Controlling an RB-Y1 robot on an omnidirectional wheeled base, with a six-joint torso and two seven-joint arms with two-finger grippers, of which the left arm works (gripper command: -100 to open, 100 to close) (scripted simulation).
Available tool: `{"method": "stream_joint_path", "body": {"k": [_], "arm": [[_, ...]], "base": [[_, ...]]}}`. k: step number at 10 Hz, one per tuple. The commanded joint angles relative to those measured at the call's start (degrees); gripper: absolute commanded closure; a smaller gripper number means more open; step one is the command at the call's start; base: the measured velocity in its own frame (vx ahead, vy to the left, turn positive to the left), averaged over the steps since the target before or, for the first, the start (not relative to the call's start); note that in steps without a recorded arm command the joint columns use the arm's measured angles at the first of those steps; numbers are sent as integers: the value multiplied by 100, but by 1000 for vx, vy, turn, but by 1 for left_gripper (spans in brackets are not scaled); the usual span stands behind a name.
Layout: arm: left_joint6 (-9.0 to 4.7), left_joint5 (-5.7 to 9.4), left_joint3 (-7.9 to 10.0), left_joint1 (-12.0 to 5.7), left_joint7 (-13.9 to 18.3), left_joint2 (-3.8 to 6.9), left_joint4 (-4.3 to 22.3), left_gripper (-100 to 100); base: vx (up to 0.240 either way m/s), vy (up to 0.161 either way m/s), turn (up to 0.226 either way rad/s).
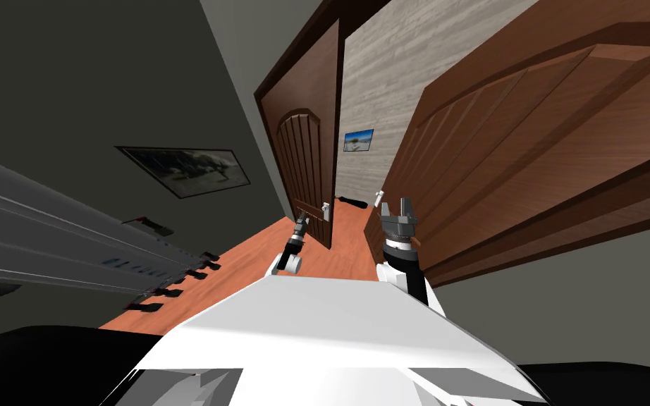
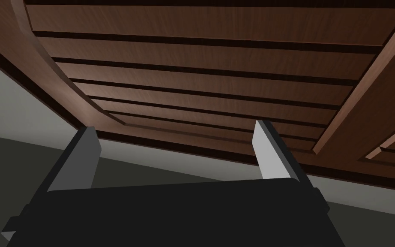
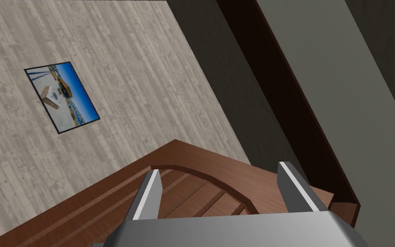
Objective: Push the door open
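Brown door (image 2: 201, 64) just ahead of left end effector (image 2: 174, 126), perhaps touching.

A small blue framed picture (image 1: 359, 139) hung on the pale plank wall (image 1: 380, 77). A larger dark picture (image 1: 186, 170) hung on the grey wall (image 1: 70, 84). The floor (image 1: 246, 262) was reddish-orange.

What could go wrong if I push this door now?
1. The left jaws stand open facing the door's grooved slats, so a thin tip could catch in a groove.
2. The handle shows close beside them in the head view and could snag.
3. The right jaws are near the other door and may scrape it.
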Motion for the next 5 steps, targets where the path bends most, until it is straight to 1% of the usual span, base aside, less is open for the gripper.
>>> {"method": "stream_joint_path", "body": {"k": [1, 2, 4, 5], "arm": [[52, 0, -122, -111, 63, 25, 279, -100], [89, 3, -188, -201, 101, 40, 449, -100], [161, 8, -317, -376, 175, 65, 754, -100], [161, 8, -317, -376, 175, 65, 778, -100]], "base": [[79, 114, -129], [86, 114, -95], [64, 104, -144], [41, 78, -32]]}}
